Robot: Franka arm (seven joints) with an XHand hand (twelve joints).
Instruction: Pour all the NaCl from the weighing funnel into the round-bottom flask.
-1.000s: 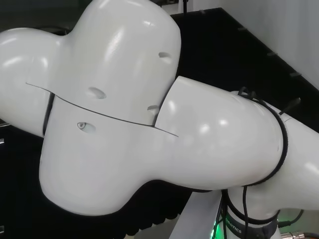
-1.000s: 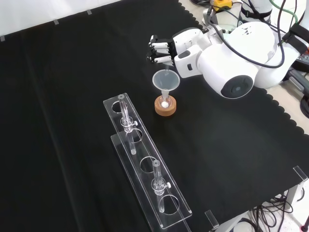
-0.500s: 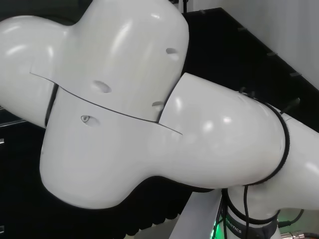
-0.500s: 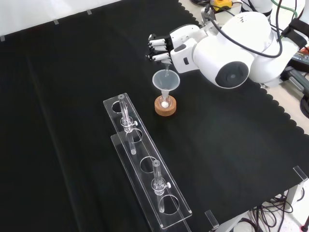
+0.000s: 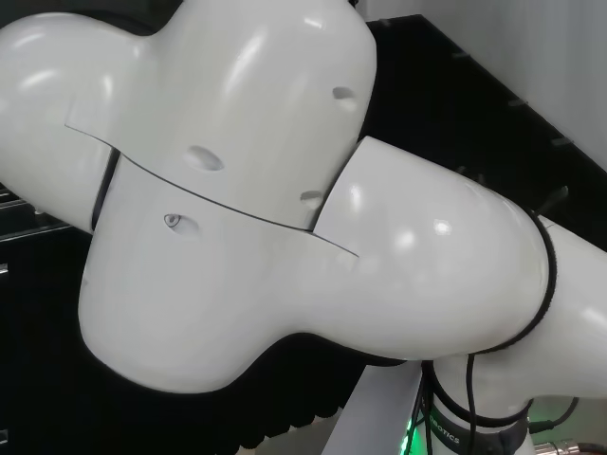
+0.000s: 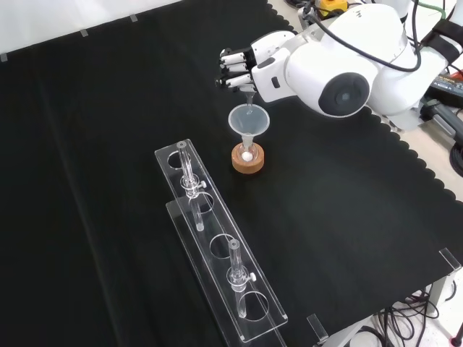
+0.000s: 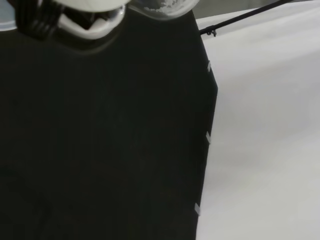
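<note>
- Three views look at one bench covered with black cloth [image 6: 108,181].
- In the front view, the black and white hand [image 6: 242,66] sits just above a clear wide-mouthed funnel [image 6: 249,121]. Its fingers [image 6: 230,72] are curled, and a small clear piece pokes down from them to the funnel's mouth. I cannot tell plainly what that piece is.
- The clear funnel stands in the small clear round-bottom flask [image 6: 248,153], which rests on a brown cork ring stand [image 6: 248,162]. A little white lump shows inside the flask.
- In front of the stand in that view lies a long clear plastic rack with round holes [image 6: 217,242]. Two thin clear glass tubes stand in it, one near the far end [image 6: 189,181] and one nearer the camera [image 6: 236,271].
- The head view gives the big white arm links [image 5: 237,199] up close, with black cloth behind them.
- The wrist view shows a blurred white part of the hand [image 7: 85,20], the black cloth, and a pale floor [image 7: 265,125] beside it.
- No writing can be read on any of the things, save part of a word, "BOTICS", on the dark band at the arm's base.
</note>
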